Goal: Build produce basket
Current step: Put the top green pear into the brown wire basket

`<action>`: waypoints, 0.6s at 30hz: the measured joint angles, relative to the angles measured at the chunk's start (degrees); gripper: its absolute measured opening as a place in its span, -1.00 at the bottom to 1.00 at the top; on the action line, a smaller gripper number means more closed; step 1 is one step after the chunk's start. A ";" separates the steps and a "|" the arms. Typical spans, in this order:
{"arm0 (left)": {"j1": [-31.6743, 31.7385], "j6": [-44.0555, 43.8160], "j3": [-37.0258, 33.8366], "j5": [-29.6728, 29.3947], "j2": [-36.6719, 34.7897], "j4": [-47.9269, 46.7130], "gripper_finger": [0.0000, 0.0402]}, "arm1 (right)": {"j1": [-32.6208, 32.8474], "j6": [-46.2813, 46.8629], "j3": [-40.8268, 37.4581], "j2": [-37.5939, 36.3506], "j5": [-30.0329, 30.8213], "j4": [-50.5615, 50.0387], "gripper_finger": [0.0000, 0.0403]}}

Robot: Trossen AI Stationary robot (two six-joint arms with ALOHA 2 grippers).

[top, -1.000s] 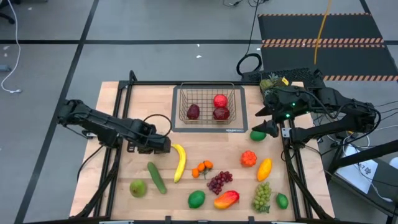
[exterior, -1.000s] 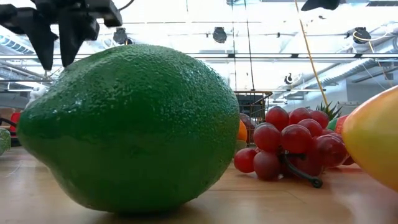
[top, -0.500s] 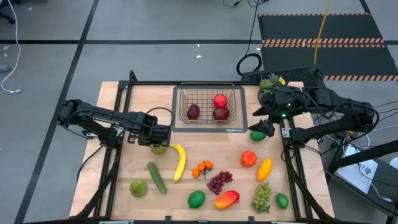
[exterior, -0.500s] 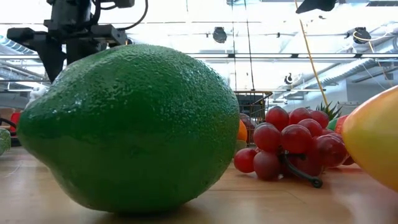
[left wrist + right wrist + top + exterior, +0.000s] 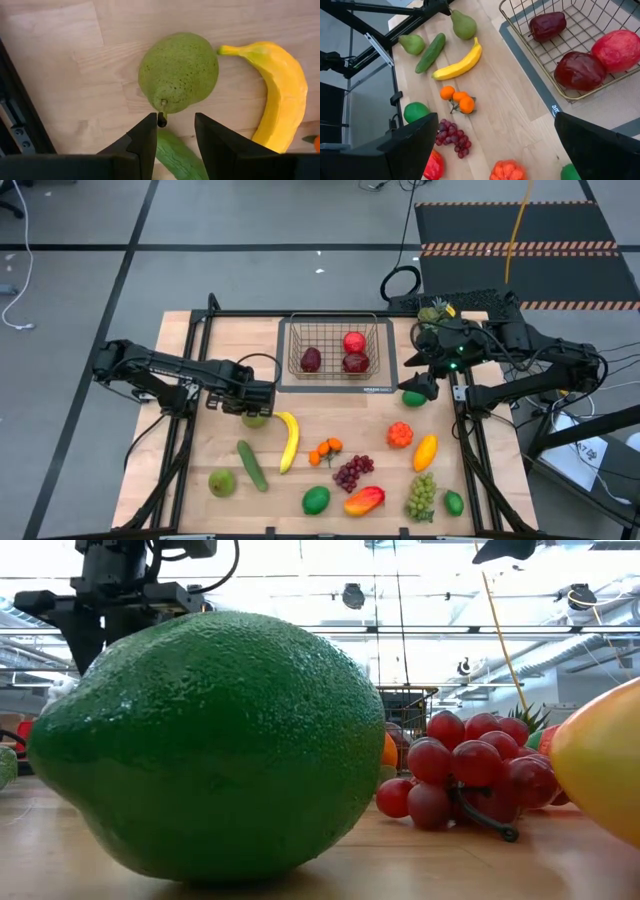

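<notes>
Left end effector: mine, hanging over a green pear on the tabletop, fingers parted on either side of its stem and touching nothing; nothing is held.
Right end effector: spread wide and empty, waiting just beside the basket, over a green fruit.
Basket: at the far middle of the tabletop, three dark red and red fruits inside.
Pear's lie: in my wrist view it is on its side, long axis running from the round end to the stem, stem pointing toward my fingers.
Neighbours: the banana lies just beside the pear, curved, its long axis roughly along the tabletop's depth; the cucumber shows under my fingers.
Risk: my gap looks narrower than the pear's body, so coming down as I am could push it away or roll it into the banana.
Risk: pinching only the stem would likely let it swing or drop.
</notes>
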 joint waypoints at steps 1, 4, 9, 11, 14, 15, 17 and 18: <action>0.00 0.08 0.00 -0.13 0.00 -0.04 -0.34 | 0.00 -0.01 0.00 0.04 0.00 0.19 0.96; 0.00 0.70 0.00 -0.20 0.12 -0.07 -0.34 | 0.00 -0.03 0.00 0.16 0.00 1.08 0.96; 0.04 1.14 0.00 -0.24 0.95 -0.14 -0.34 | 0.00 -0.09 0.00 0.23 0.02 2.21 0.96; 0.04 1.15 0.00 -0.28 1.01 -0.15 -0.34 | 0.00 -0.10 0.00 0.22 0.04 2.38 0.96; 0.04 0.85 0.00 -0.31 1.01 -0.16 -0.34 | 0.00 -0.14 0.00 0.22 0.04 2.37 0.96; 0.04 0.64 0.00 -0.33 1.01 -0.16 -0.34 | 0.00 -0.14 0.00 0.22 0.04 2.37 0.96; 0.04 0.63 0.00 -0.35 1.01 -0.26 -0.35 | 0.00 -0.14 0.00 0.22 0.04 2.37 0.96; 0.04 0.68 0.00 -0.39 1.01 -0.34 -0.37 | 0.00 -0.14 0.00 0.22 0.04 2.37 0.96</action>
